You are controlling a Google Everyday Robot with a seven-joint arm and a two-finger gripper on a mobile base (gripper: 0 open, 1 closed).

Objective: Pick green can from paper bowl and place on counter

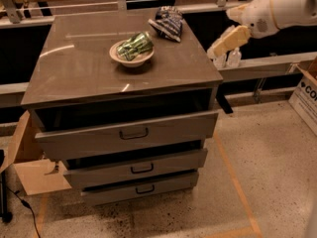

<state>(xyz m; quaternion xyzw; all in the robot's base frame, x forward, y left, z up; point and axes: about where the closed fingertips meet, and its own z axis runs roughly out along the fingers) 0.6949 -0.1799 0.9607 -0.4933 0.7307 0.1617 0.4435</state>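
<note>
Can: the green can lies on its side in the bowl, tilted, one end sticking up over the far-right rim.
Bowl: the paper bowl sits on the counter, a little near of its middle.
Bag: a dark striped snack bag lies near the far right corner, apart from the bowl.
Gripper: the gripper hangs in the air just off the counter's right edge, well apart from the can.
Grip width: fully open.
Drawers: the top drawer is pulled partly out.
</note>
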